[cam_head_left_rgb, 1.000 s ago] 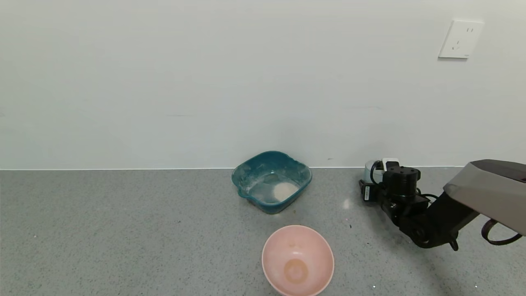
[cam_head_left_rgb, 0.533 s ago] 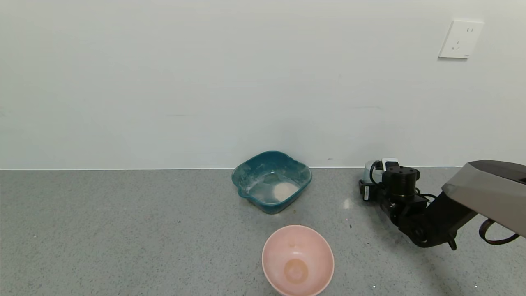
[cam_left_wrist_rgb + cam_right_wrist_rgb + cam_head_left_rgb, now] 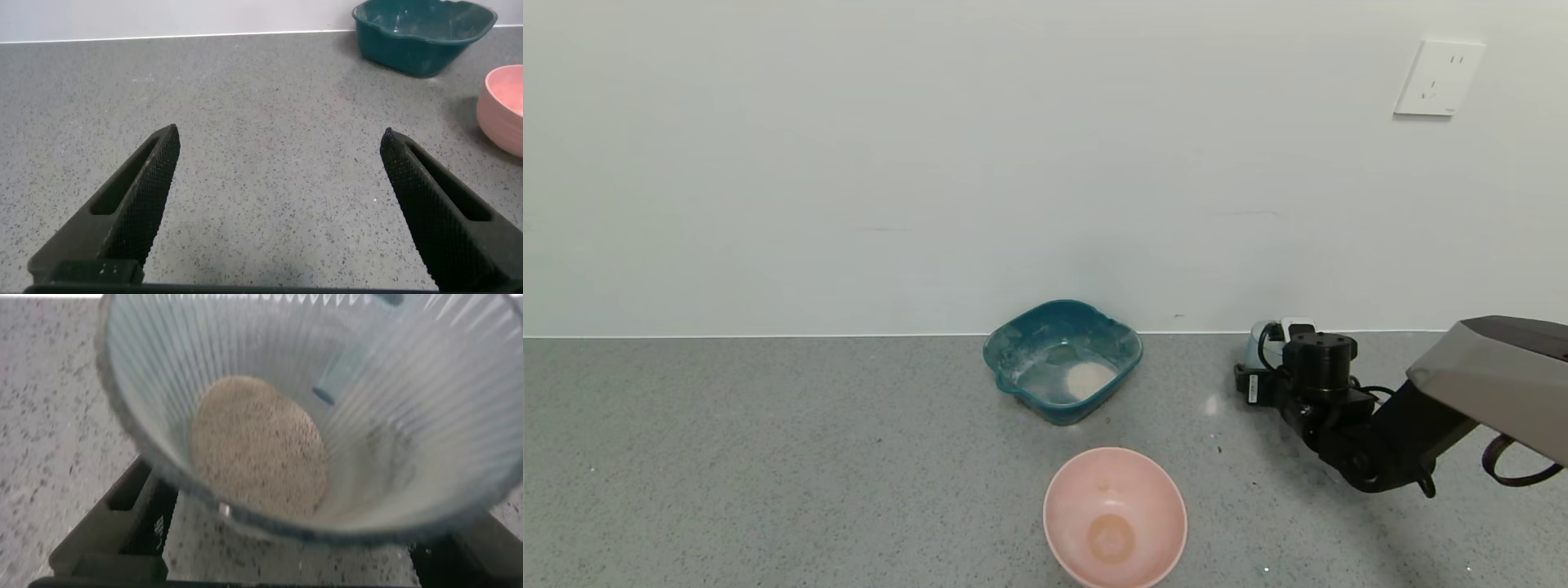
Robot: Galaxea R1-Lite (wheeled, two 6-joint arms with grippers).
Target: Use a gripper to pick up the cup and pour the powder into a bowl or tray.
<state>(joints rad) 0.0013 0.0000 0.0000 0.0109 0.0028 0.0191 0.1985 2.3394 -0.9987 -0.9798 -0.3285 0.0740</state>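
The ribbed clear cup (image 3: 1256, 341) stands near the wall at the right. It fills the right wrist view (image 3: 392, 400), with a heap of off-white powder (image 3: 257, 445) in its bottom. My right gripper (image 3: 1262, 365) is open, with one finger (image 3: 122, 514) on each side of the cup's lower body (image 3: 294, 502). The dark teal basin (image 3: 1013, 331) sits to the left of the cup by the wall, with a small pile of powder (image 3: 1088, 377) inside. My left gripper (image 3: 278, 139) is open and empty, raised well over bare counter, out of the head view.
A round pink bowl (image 3: 1152, 506) stands in front of the teal basin, and its edge shows in the left wrist view (image 3: 502, 106). The teal basin also shows far off in that view (image 3: 425, 41). The wall runs just behind the cup. A socket (image 3: 1437, 77) is high on the wall.
My right gripper has crept a little to the left around the cup. The cup looks slightly shifted. The basin and the pink bowl have not moved.
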